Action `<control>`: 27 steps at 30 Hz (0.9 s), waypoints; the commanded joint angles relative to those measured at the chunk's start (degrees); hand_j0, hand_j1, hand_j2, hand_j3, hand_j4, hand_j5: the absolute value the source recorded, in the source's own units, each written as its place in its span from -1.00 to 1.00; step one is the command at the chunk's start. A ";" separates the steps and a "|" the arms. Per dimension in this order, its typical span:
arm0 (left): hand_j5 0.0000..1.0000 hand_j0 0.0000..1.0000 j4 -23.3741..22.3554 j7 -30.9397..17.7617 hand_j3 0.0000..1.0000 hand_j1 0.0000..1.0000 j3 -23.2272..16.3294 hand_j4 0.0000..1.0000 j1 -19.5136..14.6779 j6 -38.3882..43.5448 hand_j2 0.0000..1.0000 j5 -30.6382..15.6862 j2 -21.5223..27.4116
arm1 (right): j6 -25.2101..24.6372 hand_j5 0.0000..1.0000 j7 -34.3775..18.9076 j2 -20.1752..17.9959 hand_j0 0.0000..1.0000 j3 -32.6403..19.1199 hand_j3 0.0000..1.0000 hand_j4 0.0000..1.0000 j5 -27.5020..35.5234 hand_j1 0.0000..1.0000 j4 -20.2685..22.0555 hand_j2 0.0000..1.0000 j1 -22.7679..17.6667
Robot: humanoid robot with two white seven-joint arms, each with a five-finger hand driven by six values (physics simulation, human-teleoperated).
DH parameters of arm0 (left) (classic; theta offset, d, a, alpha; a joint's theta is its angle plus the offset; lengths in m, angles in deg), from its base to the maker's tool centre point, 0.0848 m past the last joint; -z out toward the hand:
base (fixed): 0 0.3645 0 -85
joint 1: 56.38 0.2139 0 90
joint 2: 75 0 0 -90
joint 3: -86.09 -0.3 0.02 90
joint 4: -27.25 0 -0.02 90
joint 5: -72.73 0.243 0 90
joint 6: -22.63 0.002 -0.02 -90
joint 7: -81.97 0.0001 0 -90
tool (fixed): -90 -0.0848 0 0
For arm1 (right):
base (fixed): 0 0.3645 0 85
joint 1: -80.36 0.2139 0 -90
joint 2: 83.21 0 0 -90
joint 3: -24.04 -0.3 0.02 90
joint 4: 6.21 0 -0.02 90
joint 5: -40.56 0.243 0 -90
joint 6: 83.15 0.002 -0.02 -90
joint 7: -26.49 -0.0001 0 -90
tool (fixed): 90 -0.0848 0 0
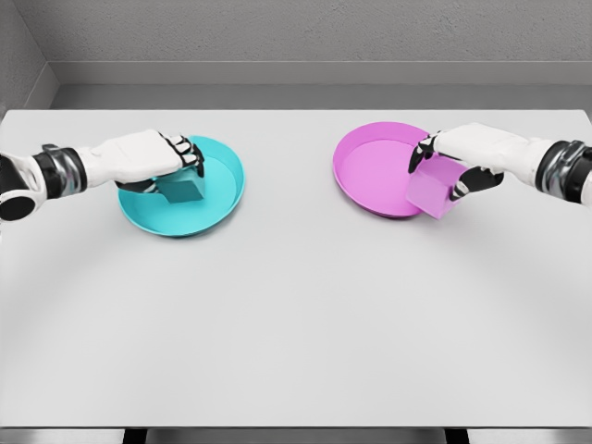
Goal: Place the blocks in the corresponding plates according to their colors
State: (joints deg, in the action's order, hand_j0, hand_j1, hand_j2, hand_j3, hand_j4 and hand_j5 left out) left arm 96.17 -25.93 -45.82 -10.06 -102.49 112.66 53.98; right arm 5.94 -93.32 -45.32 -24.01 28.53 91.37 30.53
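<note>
Blocks are both being carried at this moment, one in each robot hand, and neither is lying free on its plate yet.

From the head view, the left robot hand [181, 159] is reaching in from the left edge and is grasping the teal block [184, 188], fingers curled over its top. That block is sitting within the outline of the teal plate [227, 171], at about the plate's middle. Whether its underside is already touching the plate floor or hanging just above it cannot be told from this angle. The colours are matching, so this half of the task is looking nearly done: what seems left is letting go and pulling the arm away.

On the other side, the right robot hand [455, 165] is coming in from the right edge and is clenching the pink block [436, 187]. The block is being held tilted, one corner pointing down, and it is overlapping the right rim of the pink plate [370, 166], partly over the plate and partly over the white table [296, 314]. This half is looking a little further behind: by my judgement the block is needing to go further toward the plate's middle and to level out before release, or it may be catching the rim and tipping onto the table.
</note>
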 commanded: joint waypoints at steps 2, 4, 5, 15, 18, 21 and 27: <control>0.13 0.13 -0.81 0.05 0.13 0.13 -0.55 0.13 -0.17 0.12 0.13 -0.03 -0.48 | -0.41 0.14 0.11 0.42 0.14 -0.03 0.14 0.14 -0.01 0.14 -1.24 0.14 0.53; 0.37 0.37 -0.81 0.05 0.37 0.37 -0.55 0.37 -0.26 0.12 0.37 -0.03 -0.48 | -0.41 0.14 0.11 0.51 0.14 -0.03 0.14 0.14 -0.01 0.14 -2.12 0.14 0.70; 0.57 0.57 -0.81 0.05 0.57 0.57 -0.55 0.57 -0.35 0.12 0.57 -0.11 -0.40 | -0.50 0.14 0.11 0.51 0.14 -0.03 0.14 0.14 -0.19 0.14 -2.47 0.14 0.79; 1.00 1.00 -0.54 0.14 1.00 1.00 -0.02 1.00 -0.62 0.12 1.00 -0.64 0.22 | -4.54 0.99 0.20 0.43 0.99 -0.12 0.99 0.99 -1.15 0.99 -3.62 0.99 1.49; 1.00 1.00 -0.10 0.23 1.00 1.00 0.33 1.00 -0.70 0.12 1.00 -2.31 1.89 | -4.01 1.00 0.20 0.25 1.00 -0.12 1.00 1.00 -0.98 1.00 -3.00 1.00 1.49; 1.00 1.00 1.74 0.23 1.00 1.00 0.60 1.00 -0.62 0.12 1.00 -5.29 5.57 | -0.25 1.00 0.20 -0.37 1.00 -2.57 1.00 1.00 -0.80 1.00 -2.30 1.00 0.79; 1.00 1.00 5.78 0.23 1.00 1.00 2.18 1.00 0.26 0.12 1.00 -10.04 12.17 | 13.03 1.00 0.20 -2.83 1.00 -6.52 1.00 1.00 -0.63 1.00 -2.39 1.00 -2.01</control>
State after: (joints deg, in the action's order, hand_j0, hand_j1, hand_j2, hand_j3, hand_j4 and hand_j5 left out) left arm 100.48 -25.73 -44.35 -9.71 -102.46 104.40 63.62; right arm 14.54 -93.16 -47.03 -28.72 27.81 88.92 27.10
